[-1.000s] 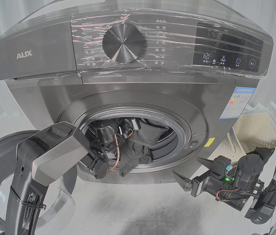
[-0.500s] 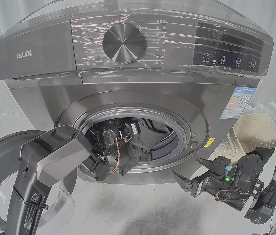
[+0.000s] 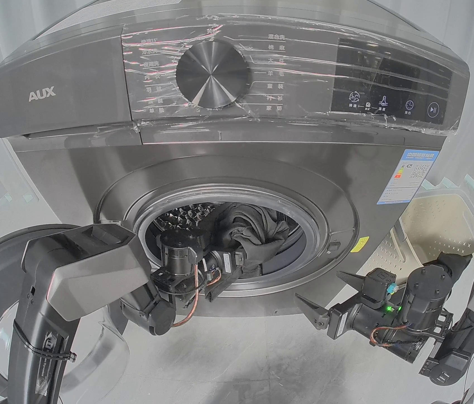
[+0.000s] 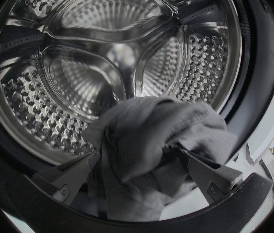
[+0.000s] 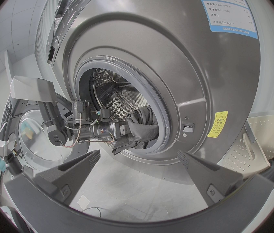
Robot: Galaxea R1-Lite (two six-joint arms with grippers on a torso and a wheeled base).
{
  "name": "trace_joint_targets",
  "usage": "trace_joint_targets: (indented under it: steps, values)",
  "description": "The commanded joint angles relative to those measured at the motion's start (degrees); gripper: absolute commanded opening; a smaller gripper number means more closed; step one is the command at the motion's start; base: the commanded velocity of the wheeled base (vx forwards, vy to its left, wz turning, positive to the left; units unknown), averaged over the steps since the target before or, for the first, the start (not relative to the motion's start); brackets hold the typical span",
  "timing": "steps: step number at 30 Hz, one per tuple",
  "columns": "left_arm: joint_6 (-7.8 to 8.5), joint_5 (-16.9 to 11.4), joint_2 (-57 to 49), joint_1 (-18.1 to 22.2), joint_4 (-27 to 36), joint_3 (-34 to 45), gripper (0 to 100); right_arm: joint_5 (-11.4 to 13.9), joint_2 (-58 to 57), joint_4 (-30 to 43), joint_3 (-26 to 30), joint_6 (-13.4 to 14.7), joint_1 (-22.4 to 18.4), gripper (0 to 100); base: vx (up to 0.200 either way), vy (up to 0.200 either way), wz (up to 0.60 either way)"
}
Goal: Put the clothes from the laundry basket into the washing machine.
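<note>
The grey washing machine (image 3: 248, 158) stands in front of me with its round door swung open. A dark grey garment (image 3: 253, 234) is bunched in the lower right of the drum mouth, part of it lying over the rubber seal. My left gripper (image 3: 239, 256) sits at the mouth, open, its fingers (image 4: 75, 172) spread on either side of the garment (image 4: 150, 130), which bulges between them. Behind it the steel drum (image 4: 111, 49) looks bare. My right gripper (image 3: 326, 293) hangs open and empty, low and to the right of the opening. The cream laundry basket (image 3: 444, 225) stands right of the machine.
The open door (image 3: 1, 287) juts out at the lower left, behind my left arm. Grey floor (image 3: 248, 354) lies free below the drum mouth. The basket (image 5: 263, 136) is close to the machine's right side, next to my right arm.
My left arm has drawn back out of the drum and dropped lower. The garment, which hung down over the door lip, is now bunched higher inside the opening. The right arm has not moved.
</note>
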Motion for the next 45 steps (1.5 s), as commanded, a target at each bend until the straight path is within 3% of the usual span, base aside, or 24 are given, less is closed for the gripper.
trace_joint_targets:
  steps: [1, 12, 20, 21, 27, 29, 37, 44, 45]
  values:
    - [0.45, -1.8, -1.1, -0.7, 0.3, 4.8, 100, -0.1, 0.1, -0.1, 0.0, 0.0, 0.0, 100, 0.0, 0.0, 0.0]
    - [0.71, -6.0, -0.6, -3.6, 0.2, 3.2, 100, -0.1, 0.1, 0.0, 0.0, 0.0, 0.0, 100, 0.0, 0.0, 0.0]
    - [0.71, -5.4, 3.8, -3.4, 0.6, -4.2, 100, 0.0, 0.2, 0.0, 0.1, 0.0, 0.0, 100, 0.0, 0.0, 0.0]
    - [0.71, -5.4, 4.1, -3.3, 0.4, -4.4, 0, 0.0, 0.2, 0.0, 0.1, 0.0, 0.0, 100, 0.0, 0.0, 0.0]
    - [0.54, -3.9, 4.9, -2.3, 0.0, -7.3, 0, 0.0, 0.2, 0.0, 0.1, 0.0, 0.0, 100, 0.0, 0.0, 0.0]
    - [0.62, -0.7, 5.4, -0.6, 0.0, -10.7, 0, 0.0, 0.2, 0.0, 0.1, 0.0, 0.1, 100, 0.0, 0.0, 0.0]
    - [0.54, 3.8, 6.0, 2.7, 0.1, -18.6, 0, 0.0, 0.2, 0.0, 0.0, 0.0, 0.6, 100, 0.0, 0.0, 0.0]
    - [0.36, 4.0, 5.7, 2.3, -1.3, -16.5, 0, 0.0, 0.2, 0.0, 0.1, 0.0, 0.6, 100, 0.0, 0.0, 0.0]
    - [0.18, 4.0, 5.7, 2.1, -1.6, -16.3, 100, 0.0, 0.2, 0.0, 0.1, 0.0, 0.5, 100, 0.0, 0.0, 0.0]
